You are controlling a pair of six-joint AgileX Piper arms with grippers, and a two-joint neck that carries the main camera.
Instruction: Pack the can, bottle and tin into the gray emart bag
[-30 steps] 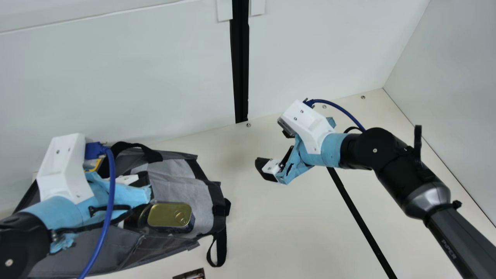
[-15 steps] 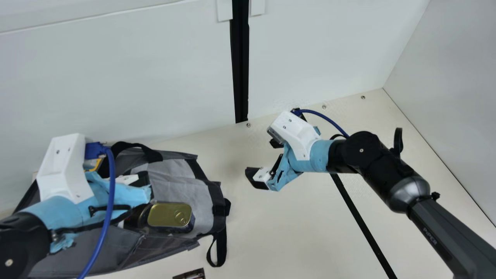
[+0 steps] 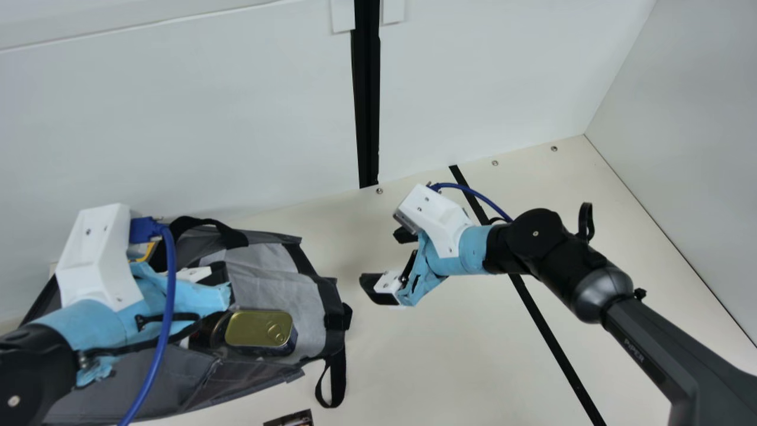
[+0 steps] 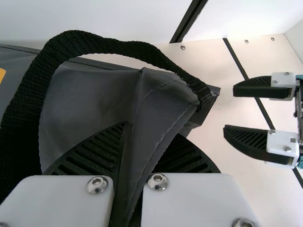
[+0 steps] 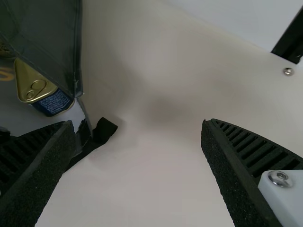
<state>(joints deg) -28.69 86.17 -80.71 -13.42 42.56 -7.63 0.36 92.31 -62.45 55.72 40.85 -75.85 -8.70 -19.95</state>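
In the main view my left gripper is over the gray bag; in the left wrist view the left gripper is shut on the bag's fabric edge. The tin, gold-topped, lies inside the bag's mouth. Beside it a dark round item is partly hidden under the left arm; whether it is can or bottle, I cannot tell. To the bag's right my right gripper hangs open and empty above the table. In the right wrist view, the right gripper has the tin off to one side.
A black strap loop hangs from the bag onto the table. At the bottom edge lies a small dark printed object. White walls stand behind, and a black line crosses the table under the right arm.
Over the last second my right gripper has moved left and somewhat toward the table's front, closer to the bag, staying open. The left arm and bag have held still.
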